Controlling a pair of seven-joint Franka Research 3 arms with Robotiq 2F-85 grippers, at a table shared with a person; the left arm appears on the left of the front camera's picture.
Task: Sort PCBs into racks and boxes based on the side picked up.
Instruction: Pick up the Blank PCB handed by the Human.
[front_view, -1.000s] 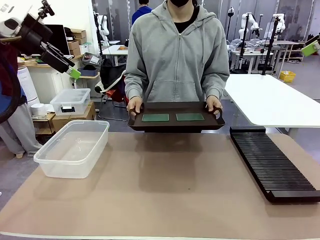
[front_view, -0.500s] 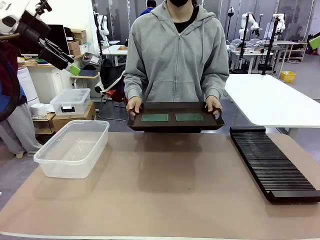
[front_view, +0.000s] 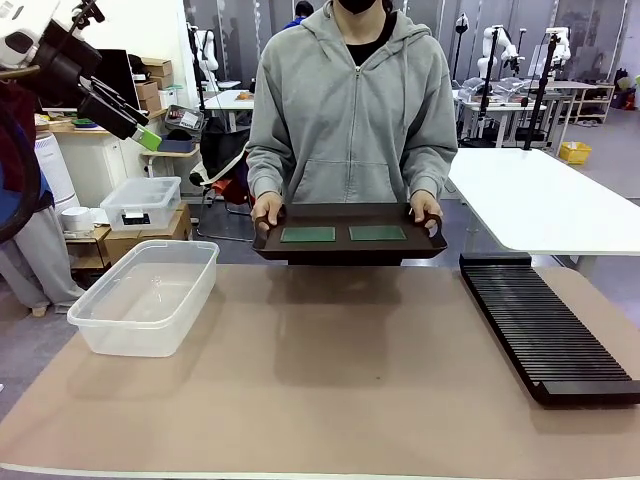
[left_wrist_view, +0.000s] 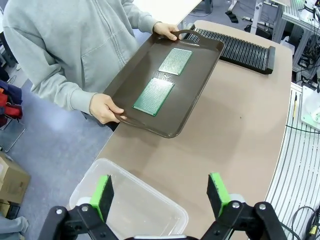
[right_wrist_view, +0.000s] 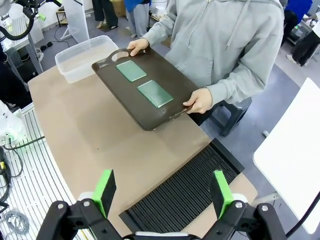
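Two green PCBs (front_view: 308, 234) (front_view: 378, 233) lie side by side on a dark brown handled tray (front_view: 350, 252). A person holds the tray by both ends just above the table's far edge. The clear box (front_view: 145, 295) stands at the left and the long black slotted rack (front_view: 545, 325) at the right. My left gripper (front_view: 140, 125) hangs high at the upper left, open and holding nothing. In the left wrist view, my left gripper (left_wrist_view: 160, 195) is above the box (left_wrist_view: 130, 205), with the PCBs (left_wrist_view: 153, 96) (left_wrist_view: 175, 61) beyond. My right gripper (right_wrist_view: 162, 192) is open above the rack (right_wrist_view: 190, 190), with the PCBs (right_wrist_view: 131, 70) (right_wrist_view: 155, 93) farther off.
A white table (front_view: 540, 200) adjoins the far right corner. A smaller clear lidded container (front_view: 140, 203) sits on boxes off the table at the left. The tan table mat (front_view: 330, 380) is bare between the box and the rack.
The right gripper's green pad, seen at the front view's upper right edge, has passed out of that picture. The left gripper rose slightly. The tray moved a touch to the left.
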